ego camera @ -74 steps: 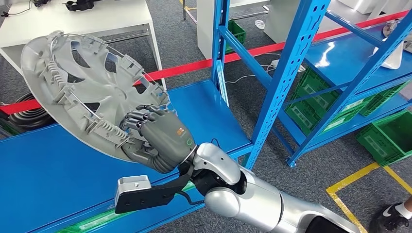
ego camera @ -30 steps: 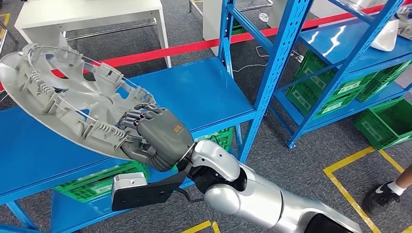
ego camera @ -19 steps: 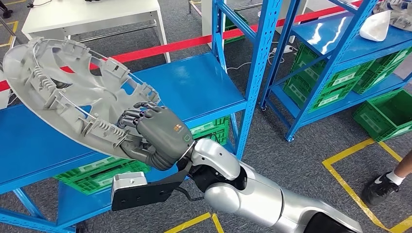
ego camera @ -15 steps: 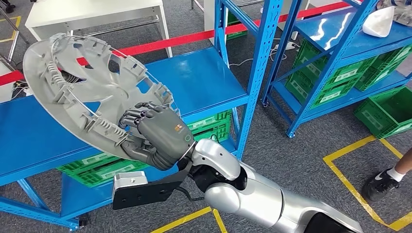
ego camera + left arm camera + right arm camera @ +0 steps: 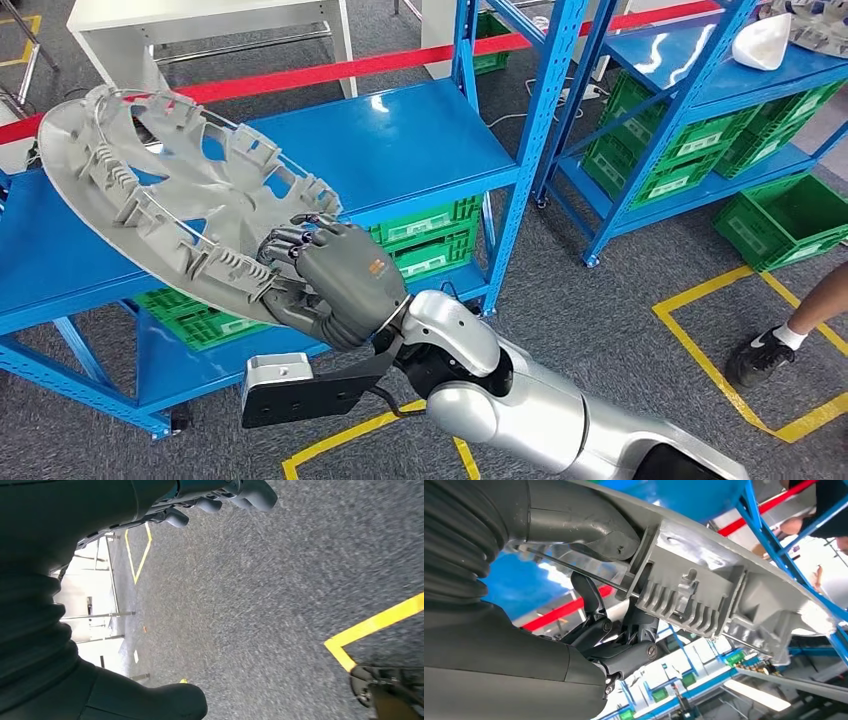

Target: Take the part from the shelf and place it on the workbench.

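Observation:
The part is a large grey plastic wheel cover [image 5: 170, 200], seen from its ribbed back with a wire ring around the rim. My right hand [image 5: 335, 280] grips its near edge and holds it tilted in the air, above and in front of the blue shelf [image 5: 400, 140]. In the right wrist view the thumb [image 5: 574, 525] presses on the wheel cover's rim [image 5: 704, 585] and darker fingers curl beneath it. My left hand [image 5: 75, 540] hangs over grey floor, its fingers [image 5: 240, 490] apart from the thumb and holding nothing. A white workbench [image 5: 200, 15] stands beyond the shelf at the back.
Red tape [image 5: 330, 68] runs behind the shelf. Green crates [image 5: 425, 240] sit under its blue board. To the right stands a second blue rack [image 5: 700, 70] with a white part [image 5: 760, 45] and more green crates [image 5: 790, 215]. A person's leg and shoe [image 5: 790, 335] are beside yellow floor lines.
The whole picture has shifted, so the camera has moved: more floor and the shelf's lower level now show. The wheel cover stays in my right hand and lies a little flatter.

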`<action>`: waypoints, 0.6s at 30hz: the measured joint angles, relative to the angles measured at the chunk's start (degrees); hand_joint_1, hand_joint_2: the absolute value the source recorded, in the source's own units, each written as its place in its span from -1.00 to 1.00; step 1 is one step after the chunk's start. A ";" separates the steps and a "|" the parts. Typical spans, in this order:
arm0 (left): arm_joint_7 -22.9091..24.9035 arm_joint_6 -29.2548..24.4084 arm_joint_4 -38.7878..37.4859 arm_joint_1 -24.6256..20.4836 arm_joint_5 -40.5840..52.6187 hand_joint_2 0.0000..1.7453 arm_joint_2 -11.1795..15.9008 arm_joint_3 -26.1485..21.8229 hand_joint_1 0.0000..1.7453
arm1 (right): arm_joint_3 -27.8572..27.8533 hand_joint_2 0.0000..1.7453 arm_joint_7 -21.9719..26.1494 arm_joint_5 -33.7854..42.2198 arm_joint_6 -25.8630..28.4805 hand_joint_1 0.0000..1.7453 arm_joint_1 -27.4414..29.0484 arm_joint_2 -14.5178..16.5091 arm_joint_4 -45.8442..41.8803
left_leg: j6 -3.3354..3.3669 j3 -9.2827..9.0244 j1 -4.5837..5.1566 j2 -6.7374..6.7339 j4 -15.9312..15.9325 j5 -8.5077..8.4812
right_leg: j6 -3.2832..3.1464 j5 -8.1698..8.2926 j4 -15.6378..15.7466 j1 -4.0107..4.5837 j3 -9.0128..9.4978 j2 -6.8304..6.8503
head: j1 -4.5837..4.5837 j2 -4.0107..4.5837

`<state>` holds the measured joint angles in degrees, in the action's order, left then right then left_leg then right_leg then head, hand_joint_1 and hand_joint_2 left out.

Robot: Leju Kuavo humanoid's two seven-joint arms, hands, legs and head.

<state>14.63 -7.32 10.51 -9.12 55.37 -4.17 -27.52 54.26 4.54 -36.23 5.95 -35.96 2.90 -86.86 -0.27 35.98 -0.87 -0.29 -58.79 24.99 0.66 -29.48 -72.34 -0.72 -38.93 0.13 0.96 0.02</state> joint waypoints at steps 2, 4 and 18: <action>-0.03 0.00 0.01 -0.01 0.04 1.00 -0.10 0.00 -1.00 | 0.02 1.00 -0.03 -0.31 0.01 1.00 0.03 -0.03 -0.13 | -0.48 1.42 0.07 0.09 -0.52 -0.97 | -0.68 -0.33 8.15 0.35 6.23 -0.05 | 0.04 0.00; -0.09 0.00 0.01 0.01 0.09 1.00 -0.21 0.00 -1.00 | 0.04 1.00 -0.10 -0.72 0.02 1.00 0.04 -0.02 -0.31 | -1.24 1.98 0.01 0.17 -0.44 -2.08 | -1.17 -1.61 13.09 0.82 9.16 -0.10 | -0.09 0.00; -0.64 -0.13 0.08 0.17 -0.83 1.00 0.24 -0.03 -1.00 | 0.57 1.00 -0.35 -1.62 -0.92 1.00 0.27 0.44 -0.70 | -2.97 -7.27 -0.14 0.51 -1.95 5.94 | -1.74 7.87 13.66 0.46 -0.61 0.52 | -0.07 0.00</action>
<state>13.98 -7.45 10.59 -8.95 54.54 -3.93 -27.54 54.83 4.19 -37.86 5.02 -35.69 3.34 -87.56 -3.25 28.71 -1.01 0.22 -60.74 30.94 -1.08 -21.61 -58.68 -0.26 -39.54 0.65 0.89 0.02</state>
